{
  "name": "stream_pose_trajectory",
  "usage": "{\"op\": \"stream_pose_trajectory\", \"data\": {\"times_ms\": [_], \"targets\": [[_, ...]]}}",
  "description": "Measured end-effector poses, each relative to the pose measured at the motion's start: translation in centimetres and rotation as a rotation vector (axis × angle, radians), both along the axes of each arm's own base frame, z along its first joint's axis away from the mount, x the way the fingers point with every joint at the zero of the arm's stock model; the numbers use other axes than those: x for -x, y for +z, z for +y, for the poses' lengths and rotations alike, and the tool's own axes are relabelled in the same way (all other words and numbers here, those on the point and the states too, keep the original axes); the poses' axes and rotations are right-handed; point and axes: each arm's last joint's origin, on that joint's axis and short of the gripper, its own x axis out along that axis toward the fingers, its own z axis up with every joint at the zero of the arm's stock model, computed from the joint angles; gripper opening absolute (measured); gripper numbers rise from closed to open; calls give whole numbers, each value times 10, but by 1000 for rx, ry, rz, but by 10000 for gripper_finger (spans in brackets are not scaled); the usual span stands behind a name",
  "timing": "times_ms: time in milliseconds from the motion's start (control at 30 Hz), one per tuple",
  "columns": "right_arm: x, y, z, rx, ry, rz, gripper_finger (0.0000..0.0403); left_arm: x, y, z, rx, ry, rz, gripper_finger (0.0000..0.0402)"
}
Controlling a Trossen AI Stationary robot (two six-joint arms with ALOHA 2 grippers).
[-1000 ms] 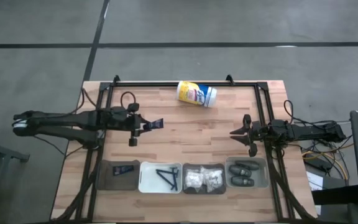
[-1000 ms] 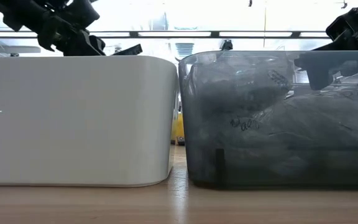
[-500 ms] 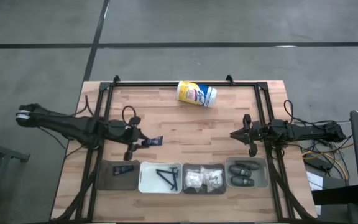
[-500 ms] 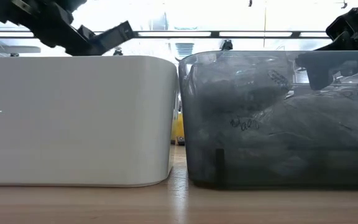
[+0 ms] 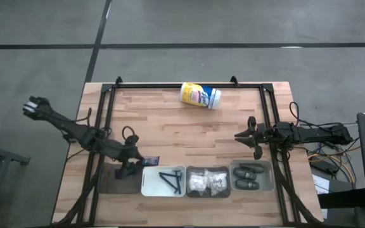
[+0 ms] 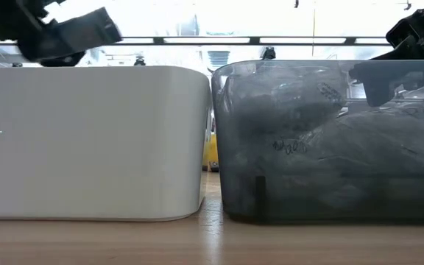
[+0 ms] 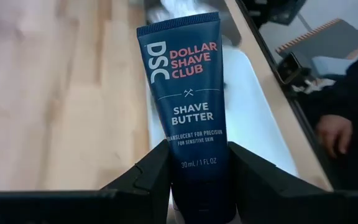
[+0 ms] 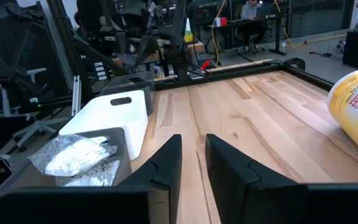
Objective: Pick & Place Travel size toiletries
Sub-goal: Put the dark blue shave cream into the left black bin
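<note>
My left gripper is shut on a dark blue tube labelled shave butter, just over the far rim of the white bin. Along the near edge stand several bins. A dark grey one holds another tube, and the white one holds razors. A clear one holds white packets, and the last holds dark pods. My right gripper waits at the right, level, its fingers a narrow gap apart with nothing between them. My left gripper pinches the tube between its two fingers, one on each side edge of its lower part, below the label text. The fingers lie along the tube, slanting down toward the right. The tube sticks out past them, flat end foremost, lifted clear.
A yellow-and-white canister lies on its side at the far middle. A black frame runs around the table. Bare wood lies between the two arms. A person's hand shows beyond the near edge.
My left gripper has swung with the tube from the table's middle left toward the near edge, up to the bins. It has rolled on the way. The tube stays clear of the table and now points over the white bin.
</note>
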Motion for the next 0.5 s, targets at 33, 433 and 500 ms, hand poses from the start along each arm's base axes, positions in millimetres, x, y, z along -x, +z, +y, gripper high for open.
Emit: {"op": "stream_pose_trajectory", "data": {"times_ms": [33,433,500], "targets": [[0,0,0,0,0,0,71,2,-1,-2,22,1,24,140],[0,0,0,0,0,0,109,29,-18,-21,203,88,345,140],[0,0,0,0,0,0,114,32,-20,-21,217,101,387,140]]}}
